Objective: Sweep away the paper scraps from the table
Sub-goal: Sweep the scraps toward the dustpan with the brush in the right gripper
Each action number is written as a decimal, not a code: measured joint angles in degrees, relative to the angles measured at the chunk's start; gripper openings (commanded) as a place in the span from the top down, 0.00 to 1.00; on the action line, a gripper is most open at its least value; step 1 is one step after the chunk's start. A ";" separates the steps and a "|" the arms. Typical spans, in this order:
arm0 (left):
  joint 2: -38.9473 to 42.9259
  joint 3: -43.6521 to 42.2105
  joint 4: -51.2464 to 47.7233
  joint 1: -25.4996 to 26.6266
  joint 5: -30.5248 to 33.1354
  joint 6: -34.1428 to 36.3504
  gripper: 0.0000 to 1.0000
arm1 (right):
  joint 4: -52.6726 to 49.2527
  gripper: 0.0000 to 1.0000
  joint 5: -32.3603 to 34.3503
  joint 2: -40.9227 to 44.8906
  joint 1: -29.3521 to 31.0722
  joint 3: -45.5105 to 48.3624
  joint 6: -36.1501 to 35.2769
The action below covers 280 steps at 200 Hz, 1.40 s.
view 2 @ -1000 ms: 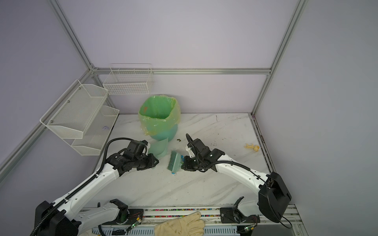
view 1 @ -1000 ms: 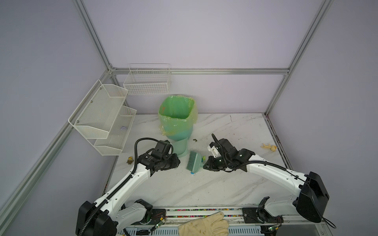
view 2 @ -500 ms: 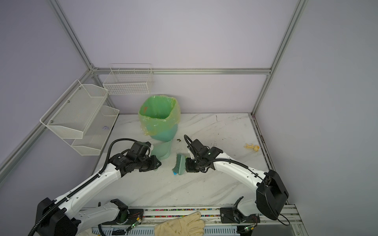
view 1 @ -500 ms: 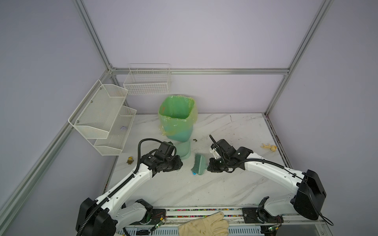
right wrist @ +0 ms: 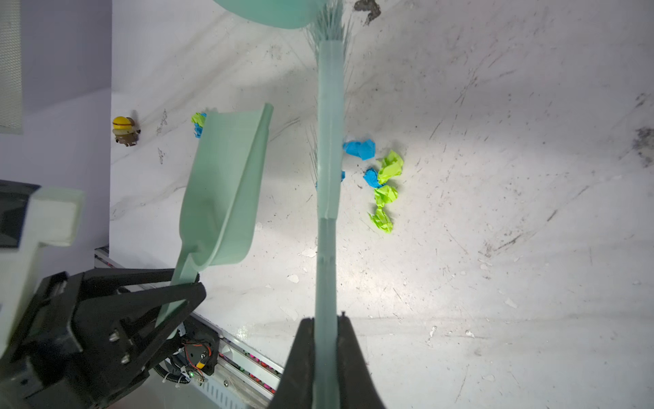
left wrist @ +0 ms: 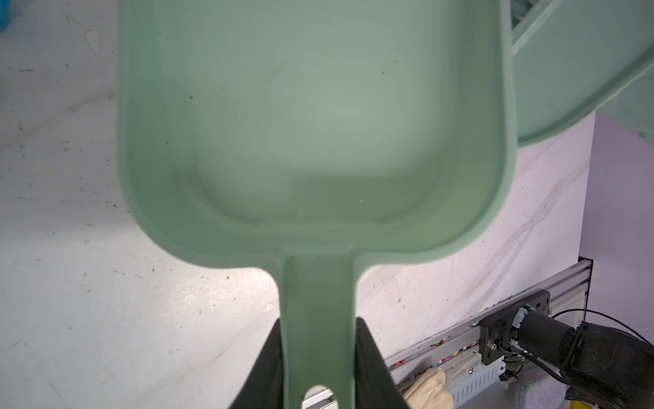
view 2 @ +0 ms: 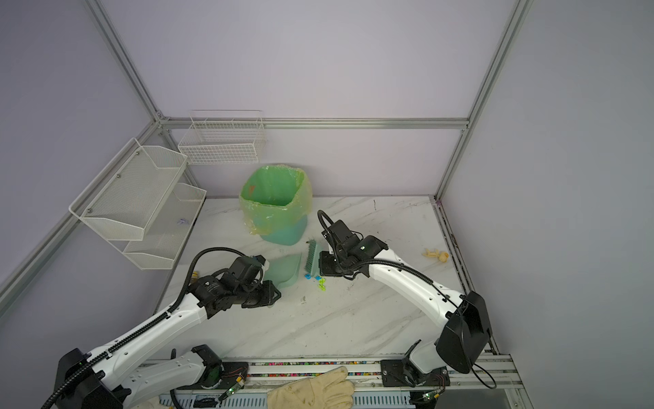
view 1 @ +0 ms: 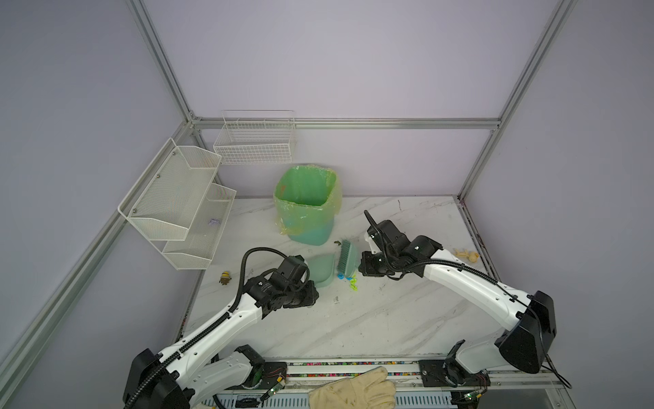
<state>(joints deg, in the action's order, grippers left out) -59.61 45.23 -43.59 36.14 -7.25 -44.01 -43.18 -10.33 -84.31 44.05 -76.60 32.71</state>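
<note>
Paper scraps (view 1: 348, 281), blue and lime wads, lie mid-frame on the white marbled table (view 1: 389, 318). Right gripper (right wrist: 325, 324) clamps the mint bristle brush (view 1: 346, 260), left gripper (left wrist: 318, 331) the mint plastic dustpan (view 1: 322, 269). Brush seemingly stands between pan and wads; strokes may scatter them.

Both top views look evenly lit from overhead to me, soft and diffuse. They're brightest on the back wall (view 1: 354, 70), with only faint shadows under the arms on the table (view 1: 389, 318), and the wide-angle view splays the frame rails (view 1: 161, 60) toward the corners. In the left wrist view the dustpan (left wrist: 311, 106) sits too close: soft focus, with a mild sheen mid-pan. In the right wrist view I get a hot glare patch on the table beside the brush (right wrist: 329, 141); its near handle is blurred, but the paper scraps (right wrist: 389, 166) are crisp.
</note>
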 measured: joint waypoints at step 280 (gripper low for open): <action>-11.21 5.40 -10.40 14.34 3.17 3.08 1.00 | -6.16 1.00 8.70 -3.96 -8.13 -2.89 -9.29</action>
<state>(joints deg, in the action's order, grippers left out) -70.83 50.63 -54.00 50.48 -4.08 -40.93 -49.34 -1.63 -88.27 35.92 -79.48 23.42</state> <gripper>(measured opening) 0.248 0.120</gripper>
